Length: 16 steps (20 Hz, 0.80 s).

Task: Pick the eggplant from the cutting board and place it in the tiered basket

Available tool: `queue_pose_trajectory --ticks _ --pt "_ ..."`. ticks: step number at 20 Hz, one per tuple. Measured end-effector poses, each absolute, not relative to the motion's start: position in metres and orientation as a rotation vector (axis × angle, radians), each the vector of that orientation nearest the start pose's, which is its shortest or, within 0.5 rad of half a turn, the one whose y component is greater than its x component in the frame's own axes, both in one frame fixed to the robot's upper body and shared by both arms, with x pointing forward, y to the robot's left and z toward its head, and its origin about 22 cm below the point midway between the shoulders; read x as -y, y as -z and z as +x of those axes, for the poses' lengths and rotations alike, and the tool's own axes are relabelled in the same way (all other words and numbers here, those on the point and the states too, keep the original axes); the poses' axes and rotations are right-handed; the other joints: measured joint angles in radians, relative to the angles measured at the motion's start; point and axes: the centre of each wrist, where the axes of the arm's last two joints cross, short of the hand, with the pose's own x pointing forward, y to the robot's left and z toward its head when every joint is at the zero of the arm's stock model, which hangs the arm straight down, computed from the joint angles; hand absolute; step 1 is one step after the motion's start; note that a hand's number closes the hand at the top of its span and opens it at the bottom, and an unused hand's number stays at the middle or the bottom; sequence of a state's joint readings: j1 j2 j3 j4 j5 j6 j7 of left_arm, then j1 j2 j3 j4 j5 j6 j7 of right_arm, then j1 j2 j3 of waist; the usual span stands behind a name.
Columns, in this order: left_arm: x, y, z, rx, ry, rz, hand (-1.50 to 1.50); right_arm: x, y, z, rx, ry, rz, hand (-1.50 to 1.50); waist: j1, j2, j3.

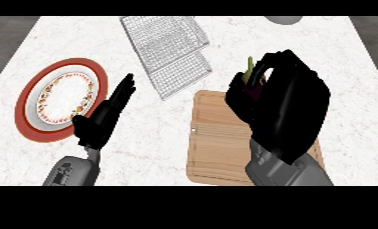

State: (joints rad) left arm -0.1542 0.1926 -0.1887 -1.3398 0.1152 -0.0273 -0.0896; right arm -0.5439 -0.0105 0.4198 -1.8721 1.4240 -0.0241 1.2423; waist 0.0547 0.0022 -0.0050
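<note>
Head view: right hand (284,103) grips eggplant (255,80) above cutting board (214,143).

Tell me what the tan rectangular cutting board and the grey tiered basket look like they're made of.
The tan rectangular cutting board looks like matte wood: fine parallel grain lines run across it. The grey tiered basket looks like thin metal wire mesh: the white counter shows through its grid. The metal is a guess from colour and the thin wire grid.

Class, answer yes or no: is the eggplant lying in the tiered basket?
No: the right hand holds the eggplant above the cutting board.
</note>
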Motion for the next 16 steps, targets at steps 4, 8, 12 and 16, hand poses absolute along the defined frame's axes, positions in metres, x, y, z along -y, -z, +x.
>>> queue_pose_trajectory --ticks 4,8,12,16 --pt "-0.218 0.013 0.278 1.54 0.292 -0.12 0.0 0.079 -0.21 0.278 1.392 -0.153 -1.325 1.5 0.025 0.006 0.0" --pt "-0.21 0.013 0.279 1.547 0.309 -0.148 0.0 0.076 -0.229 0.309 1.355 -0.145 -1.31 1.5 0.051 0.013 0.0" --pt "-0.208 0.011 0.283 1.547 0.32 -0.159 0.0 0.07 -0.247 0.339 1.31 -0.154 -1.28 1.5 0.064 0.019 0.0" --pt "-0.201 0.012 0.285 1.555 0.338 -0.167 0.0 0.065 -0.254 0.366 1.263 -0.172 -1.257 1.5 0.076 0.027 0.0"
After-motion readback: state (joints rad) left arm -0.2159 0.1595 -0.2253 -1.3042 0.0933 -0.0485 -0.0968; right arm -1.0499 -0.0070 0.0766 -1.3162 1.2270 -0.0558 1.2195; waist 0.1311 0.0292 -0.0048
